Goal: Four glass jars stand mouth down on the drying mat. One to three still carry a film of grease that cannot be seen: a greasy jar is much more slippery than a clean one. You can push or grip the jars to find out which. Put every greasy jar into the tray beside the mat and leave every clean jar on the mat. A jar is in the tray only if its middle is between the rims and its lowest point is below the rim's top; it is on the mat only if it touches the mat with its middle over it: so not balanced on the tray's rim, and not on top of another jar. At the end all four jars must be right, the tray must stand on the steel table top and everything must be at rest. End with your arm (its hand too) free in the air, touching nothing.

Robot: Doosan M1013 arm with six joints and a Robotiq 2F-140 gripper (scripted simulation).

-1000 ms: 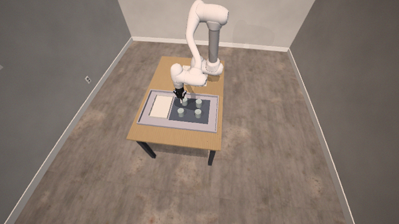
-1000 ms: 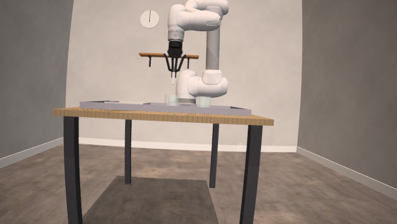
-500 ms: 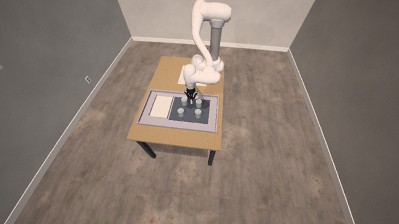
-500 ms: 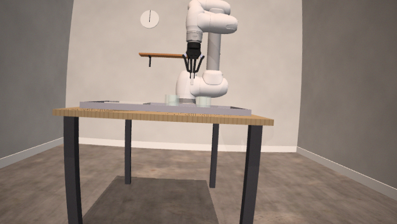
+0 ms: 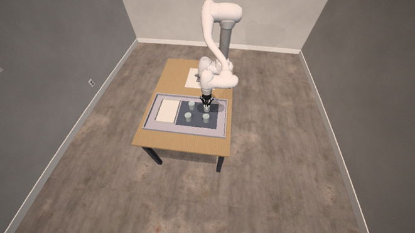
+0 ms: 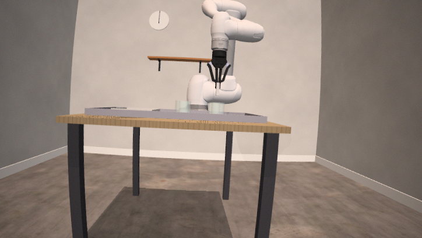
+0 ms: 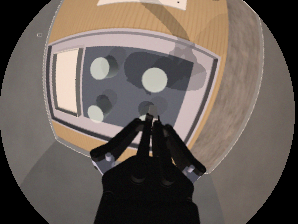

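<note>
Four jars point(image 5: 187, 117) point(image 7: 99, 68) stand on the mat point(image 5: 196, 124) point(image 7: 120, 95), the empty gripper point(image 5: 206, 104) point(image 6: 217, 87) point(image 7: 152, 110) closed narrow above it.

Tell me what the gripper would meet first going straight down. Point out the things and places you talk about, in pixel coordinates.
Probably the mat point(image 5: 197, 124) point(image 7: 125, 97), between the two jars nearest the gripper point(image 5: 206, 107) point(image 6: 217, 94) point(image 7: 152, 110); depth is unclear, so it might clip either jar first.

Four jars point(image 5: 191, 105) point(image 5: 187, 117) point(image 5: 206, 118) point(image 5: 206, 109) point(image 7: 154, 80) point(image 7: 99, 68) point(image 7: 95, 113) stand in the way on the mat point(image 5: 197, 114) point(image 7: 132, 92), with lanes between them; the tray point(image 5: 165, 122) point(image 7: 79, 82) at left lies open from above.
</note>
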